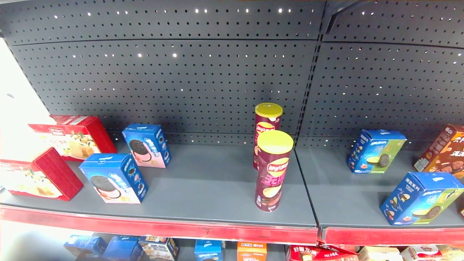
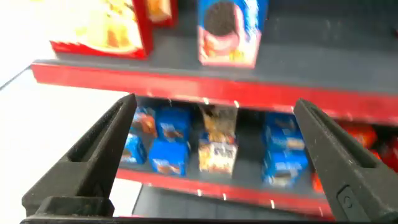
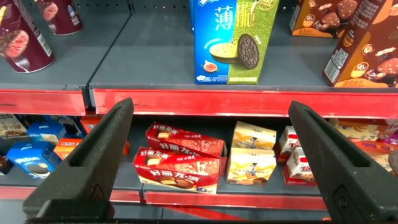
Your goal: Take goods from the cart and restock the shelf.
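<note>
L gripper (image 2: 214, 102) wide, empty, at shelf (image 1: 210, 188) front edge | R gripper (image 3: 210, 104) wide, empty | mid shelf: 2 chip cans (image 1: 273, 170) upright, one behind other | left: 2 red boxes (image 1: 72, 136), 2 blue cookie boxes (image 1: 114, 177) | right: 2 blue-green boxes (image 1: 377, 151), 2 brown boxes (image 1: 444, 150)

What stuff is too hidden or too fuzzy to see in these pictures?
- Rear can, head view: its lower part is hidden behind the front can.
- Brown boxes, head view: cut off by the right edge.
- Lower-shelf boxes, left wrist view: too blurred to tell what they are.
</note>
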